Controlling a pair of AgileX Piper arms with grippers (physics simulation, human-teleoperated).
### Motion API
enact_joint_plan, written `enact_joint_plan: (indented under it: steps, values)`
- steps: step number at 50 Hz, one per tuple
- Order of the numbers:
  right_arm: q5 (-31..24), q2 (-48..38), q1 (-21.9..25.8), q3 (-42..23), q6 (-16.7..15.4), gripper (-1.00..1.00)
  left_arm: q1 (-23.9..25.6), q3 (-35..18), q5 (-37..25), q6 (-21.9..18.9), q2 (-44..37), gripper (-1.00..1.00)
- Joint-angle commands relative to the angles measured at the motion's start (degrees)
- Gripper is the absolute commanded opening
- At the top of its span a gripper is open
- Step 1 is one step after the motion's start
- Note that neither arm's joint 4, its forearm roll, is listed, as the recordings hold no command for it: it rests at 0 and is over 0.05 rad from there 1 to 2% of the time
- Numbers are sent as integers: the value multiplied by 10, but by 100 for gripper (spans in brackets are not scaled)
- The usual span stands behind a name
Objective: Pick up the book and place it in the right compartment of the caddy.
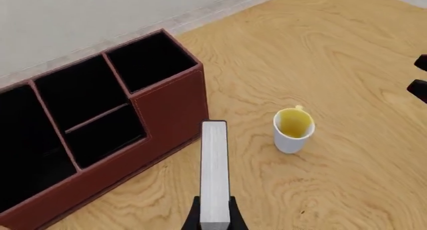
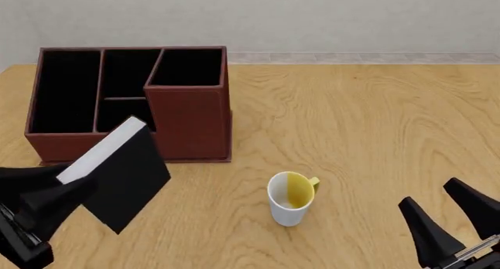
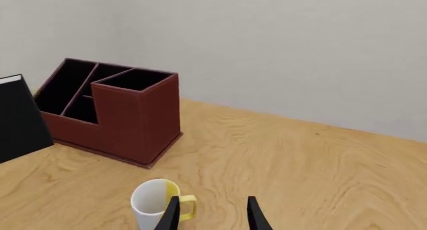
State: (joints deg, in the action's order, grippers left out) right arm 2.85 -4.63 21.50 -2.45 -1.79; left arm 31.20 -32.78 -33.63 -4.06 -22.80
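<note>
Gripping the book (image 2: 125, 181) between its closed fingers, the left gripper (image 2: 47, 201) holds it clear of the table (image 2: 375, 122), in front of the caddy (image 2: 187, 119) and overlapping its lower front edge in the front view.

Caddy: reddish-brown box, black-lined; long narrow compartment at its left, two small ones in the middle, the right compartment (image 2: 187, 67) on the taller block, opening upward.

Book: black cover, white page edges; tilted, long axis slanting up and away toward the caddy's front wall, page edge uppermost in the left wrist view.

Mug (image 2: 290, 197): white outside, yellow inside, upright, right of the book and in front of the caddy's right corner, well apart from both.

Right gripper (image 2: 457, 225): fingers spread, nothing between them, right of the mug.

Open room: bare wood right of the caddy to the table's far edge; wall beyond.
</note>
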Motion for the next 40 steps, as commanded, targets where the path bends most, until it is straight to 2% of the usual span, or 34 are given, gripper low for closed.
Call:
enact_joint_plan:
  steps: [1, 7, 12, 23, 33, 40]
  values:
    - [71, -80, 50, 4, -8, 100, 0, -84, -79, -2, 40, -100]
    - [137, -155, 75, 6, -10, 100, -3, -115, -95, -4, 35, -100]
    - [163, -188, 87, 0, -7, 100, -11, -148, -105, -4, 21, -100]
    - [178, -208, 101, -3, -3, 100, -23, -216, -116, -28, -17, -100]
    - [191, -233, 119, -13, 4, 100, -22, -316, -132, -44, -87, -100]
    - [184, -237, 132, -29, -1, 100, -26, -352, -128, -52, -130, -100]
